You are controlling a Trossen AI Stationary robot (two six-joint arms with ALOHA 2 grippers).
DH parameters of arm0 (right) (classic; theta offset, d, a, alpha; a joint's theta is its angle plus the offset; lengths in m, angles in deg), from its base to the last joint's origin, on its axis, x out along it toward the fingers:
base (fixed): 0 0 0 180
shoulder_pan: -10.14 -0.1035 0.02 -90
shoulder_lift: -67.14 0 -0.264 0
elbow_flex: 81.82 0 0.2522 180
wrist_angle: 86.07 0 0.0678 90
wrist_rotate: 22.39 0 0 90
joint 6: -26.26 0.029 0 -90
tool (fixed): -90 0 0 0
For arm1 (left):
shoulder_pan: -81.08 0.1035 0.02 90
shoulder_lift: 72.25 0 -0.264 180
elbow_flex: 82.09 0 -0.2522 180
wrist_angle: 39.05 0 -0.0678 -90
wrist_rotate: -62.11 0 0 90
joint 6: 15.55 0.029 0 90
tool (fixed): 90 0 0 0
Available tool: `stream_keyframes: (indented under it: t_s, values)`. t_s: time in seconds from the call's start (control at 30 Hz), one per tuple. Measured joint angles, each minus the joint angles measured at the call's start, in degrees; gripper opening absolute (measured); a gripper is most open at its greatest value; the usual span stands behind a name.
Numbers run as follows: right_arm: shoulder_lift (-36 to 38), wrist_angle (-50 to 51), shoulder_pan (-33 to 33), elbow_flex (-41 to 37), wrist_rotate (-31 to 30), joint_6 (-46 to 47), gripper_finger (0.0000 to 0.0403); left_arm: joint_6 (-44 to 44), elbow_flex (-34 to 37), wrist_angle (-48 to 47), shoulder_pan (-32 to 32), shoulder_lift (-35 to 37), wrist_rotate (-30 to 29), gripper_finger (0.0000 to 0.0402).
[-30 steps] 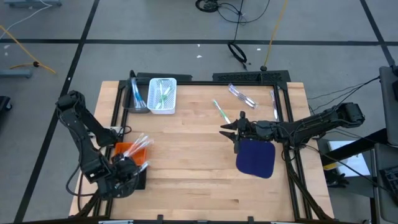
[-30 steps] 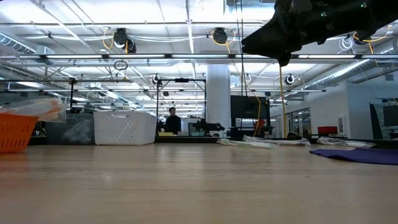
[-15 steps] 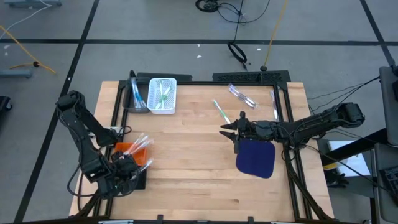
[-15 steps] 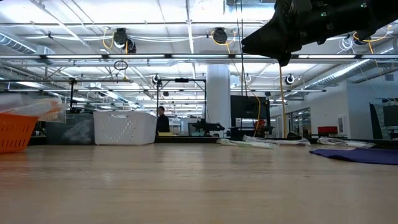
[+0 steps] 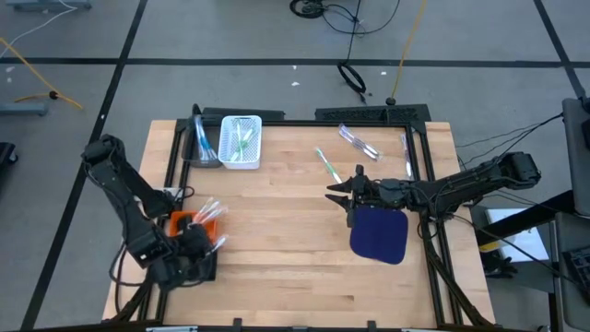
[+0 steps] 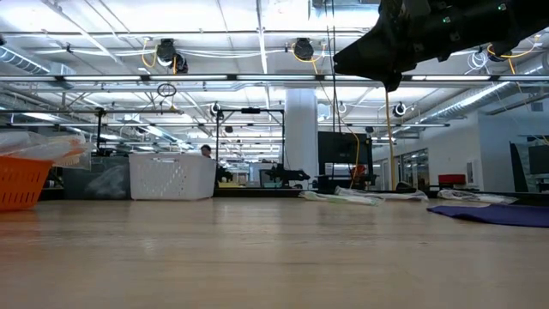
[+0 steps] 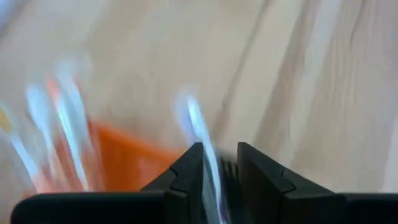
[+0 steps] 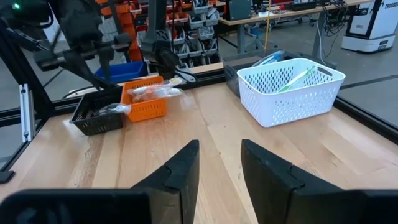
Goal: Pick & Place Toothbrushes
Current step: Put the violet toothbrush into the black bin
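Left gripper [image 7: 214,163]: part open around one toothbrush [image 7: 200,134] beside orange basket [image 5: 187,221]. Right gripper [image 5: 337,195]: apart, idle. Loose toothbrushes [image 5: 327,163] remain on surface [image 5: 277,249]; task partway.

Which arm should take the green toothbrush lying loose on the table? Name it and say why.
Right. Its open jaws hover just beside the green toothbrush, mid-table. The left arm is far off, over the orange basket.
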Motion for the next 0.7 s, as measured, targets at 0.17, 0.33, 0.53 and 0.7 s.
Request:
stream_keyframes:
  t_s: [0.17, 0.33, 0.53, 0.7]
  values:
    - [0.0, 1.32, 0.4, 0.0, -0.37, 0.0, 0.0107, 5.38, -1.28, 0.69, 4.36, 0.0, -14.39, 0.0097]
    - [0.0, 7.2, 3.06, 0.0, -5.73, 1.4, 0.0105, 17.65, -1.68, 9.63, 11.35, 0.02, -19.8, 0.0097]
    - [-0.01, 16.99, 9.36, -0.02, -6.59, 6.77, 0.0105, 41.14, -1.68, 27.64, 21.01, 0.02, -17.28, 0.0097]
    - [-0.01, 23.19, 14.81, -0.02, -6.38, 7.49, 0.0105, 54.87, -1.51, 38.56, 29.06, 0.02, -7.65, 0.0097]
